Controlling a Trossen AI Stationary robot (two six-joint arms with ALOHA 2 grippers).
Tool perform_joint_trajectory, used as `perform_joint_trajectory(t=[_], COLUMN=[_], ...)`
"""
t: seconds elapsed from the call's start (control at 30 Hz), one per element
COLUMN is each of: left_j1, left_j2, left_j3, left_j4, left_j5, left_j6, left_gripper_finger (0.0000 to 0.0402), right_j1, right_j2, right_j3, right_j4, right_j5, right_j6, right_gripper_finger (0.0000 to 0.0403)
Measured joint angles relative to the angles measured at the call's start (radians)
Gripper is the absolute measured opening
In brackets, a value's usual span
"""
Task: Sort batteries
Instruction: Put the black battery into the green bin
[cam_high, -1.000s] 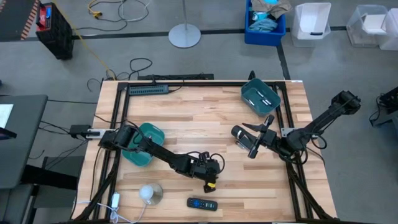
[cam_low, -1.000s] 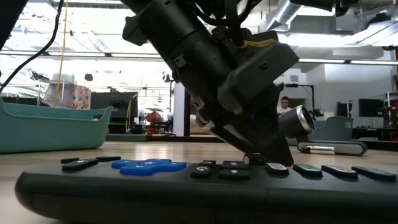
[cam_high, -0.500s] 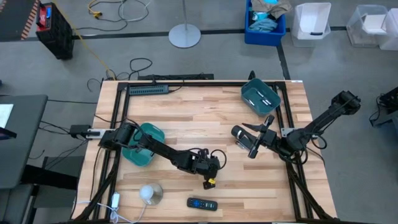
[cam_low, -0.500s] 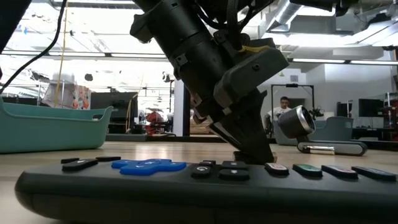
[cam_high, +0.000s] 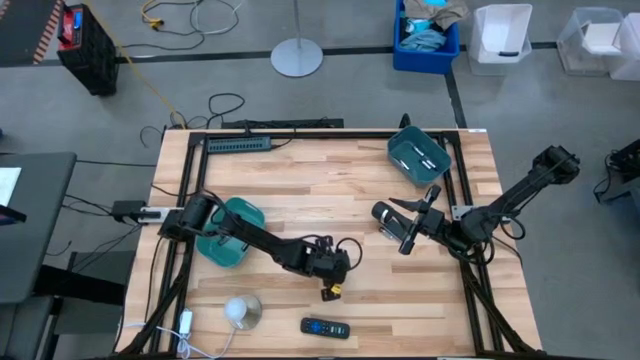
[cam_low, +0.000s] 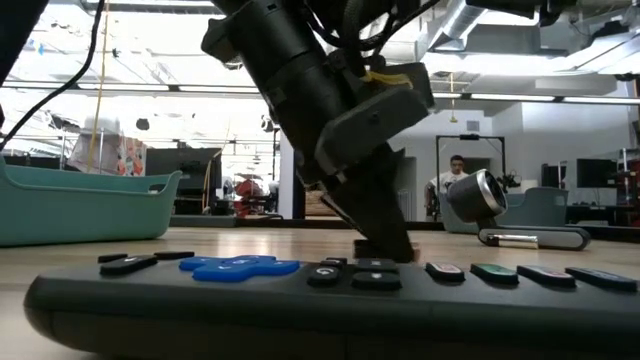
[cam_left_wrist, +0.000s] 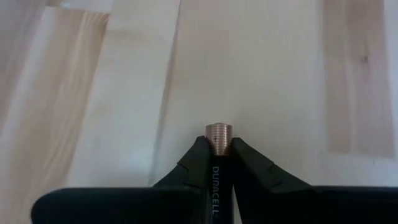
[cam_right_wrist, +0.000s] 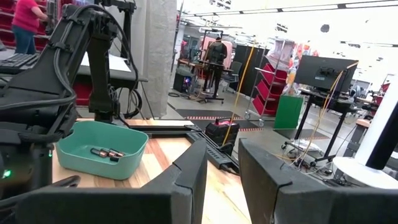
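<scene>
My left gripper (cam_high: 328, 288) is low over the near middle of the table, shut on a black battery with a copper-coloured end (cam_left_wrist: 219, 138). In the low view it (cam_low: 384, 246) reaches down to the tabletop just behind the remote. My right gripper (cam_high: 414, 222) waits at the table's right, open, with nothing between its fingers (cam_right_wrist: 221, 177). A black cylinder with a pale end (cam_high: 383, 213) lies beside it. A teal bin (cam_high: 418, 156) at the far right holds a few batteries (cam_right_wrist: 107, 152). A second teal bin (cam_high: 232, 232) sits at the left under my left arm. My left gripper pinches the battery's long sides (cam_left_wrist: 219, 155) between its two fingers. The fingers lie along the battery, and its copper-coloured end (cam_left_wrist: 219, 132) sticks out past the fingertips. The fingers slant down at the table. Whether the battery touches the wood I cannot tell.
A flat black remote control (cam_high: 326, 327) lies near the front edge and fills the low view's foreground (cam_low: 300, 290). A white dome-shaped thing (cam_high: 240, 311) sits at the near left. A black rail frame (cam_high: 300, 133) runs around the table's far and side edges. People show in the room behind.
My left gripper has shut on the battery and gone a little toward the table's far side, staying low at the tabletop. My right arm has kept still.
</scene>
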Motion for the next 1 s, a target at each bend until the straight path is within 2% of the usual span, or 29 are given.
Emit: perform_joint_trajectory(t=[0.47,0.7,0.83,1.0], left_j1=[0.001,0.001,-0.001,0.0], left_j2=[-0.171,-0.307,-0.414,-0.59], left_j3=[-0.001,-0.019,-0.109,-0.32], left_j4=[-0.172,-0.352,-0.325,-0.24], left_j5=[-0.164,-0.296,-0.317,-0.333], left_j6=[0.026,-0.079,-0.111,-0.182], left_gripper_finger=[0.0039,0.0039,0.0039,0.0039], right_j1=[0.0,0.0,0.0,0.004], right_j2=[0.0,0.0,0.0,0.0], right_j3=[0.0,0.0,0.0,0.0], right_j4=[-0.012,-0.018,-0.024,-0.036], right_j5=[0.0,0.0,0.0,0.0], right_j6=[0.01,0.02,0.025,0.036], right_gripper_finger=[0.0109,0.0109,0.0109,0.0109])
